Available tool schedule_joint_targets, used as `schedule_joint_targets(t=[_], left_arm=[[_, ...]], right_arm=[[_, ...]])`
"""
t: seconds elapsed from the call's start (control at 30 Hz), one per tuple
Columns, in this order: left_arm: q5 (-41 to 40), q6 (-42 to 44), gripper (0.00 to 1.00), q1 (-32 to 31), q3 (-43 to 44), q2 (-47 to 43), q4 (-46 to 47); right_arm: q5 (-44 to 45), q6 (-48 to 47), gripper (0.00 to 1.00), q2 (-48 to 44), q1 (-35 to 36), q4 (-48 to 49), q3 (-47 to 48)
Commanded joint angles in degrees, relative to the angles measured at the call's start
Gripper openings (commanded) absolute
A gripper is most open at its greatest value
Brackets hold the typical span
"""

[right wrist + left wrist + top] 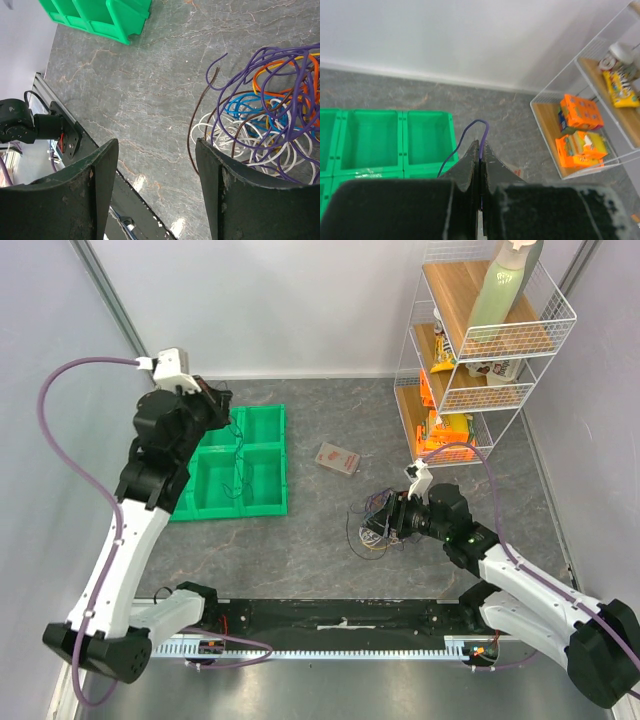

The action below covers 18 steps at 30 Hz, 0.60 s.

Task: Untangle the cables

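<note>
- Currently the cables (270, 110) sit as one tangled heap on the tabletop (300, 540), right of centre. Purple, white, blue, orange and yellow loops are all threaded through each other.
- One purple cable (479, 121) is apart from the heap, up over the green bins (284, 470). In the top view a thin dark strand hangs from it toward the bins.
- Handling, my read: thin, light and springy. The loops should hold their curve and drag neighbours along when pulled. The insulation looks smooth, so a strand could slip out of a loose pinch.
- Best hold, I judge, is a free end or an outer loop at the heap's edge. The brown strand (192, 125) and the purple tail beside it stick out on the left side. I'd avoid the dense middle.
- Left fingers (472, 160): pressed together, pinching the purple cable, which arcs up just above the tips.
- Right fingers (100, 190): spread wide, holding nothing, low over bare tabletop. The heap lies just beside the right-hand finger; I cannot tell whether a white loop touches it.
</note>
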Motion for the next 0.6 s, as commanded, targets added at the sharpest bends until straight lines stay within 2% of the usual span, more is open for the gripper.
schedule_joint_targets(t=[0.0, 0.37, 0.47, 0.57], left_arm=[[1.7, -2.7, 0.02, 0.3, -1.9, 3.7, 2.0], [-5.3, -5.0, 0.02, 1.7, -5.3, 9.7, 4.0], [-4.9, -6.7, 0.02, 1.7, -6.4, 11.1, 4.1], [-0.9, -9.9, 0.02, 1.7, -9.1, 12.5, 4.6]], right_arm=[[1.1, 0.1, 0.7, 0.2, 0.4, 2.5, -0.8], [1.5, 0.4, 0.7, -0.3, 0.6, 3.1, -1.6], [1.1, 0.5, 0.7, 0.5, 0.6, 3.7, -1.3], [1.2, 0.6, 0.7, 0.5, 0.8, 4.0, -1.1]])
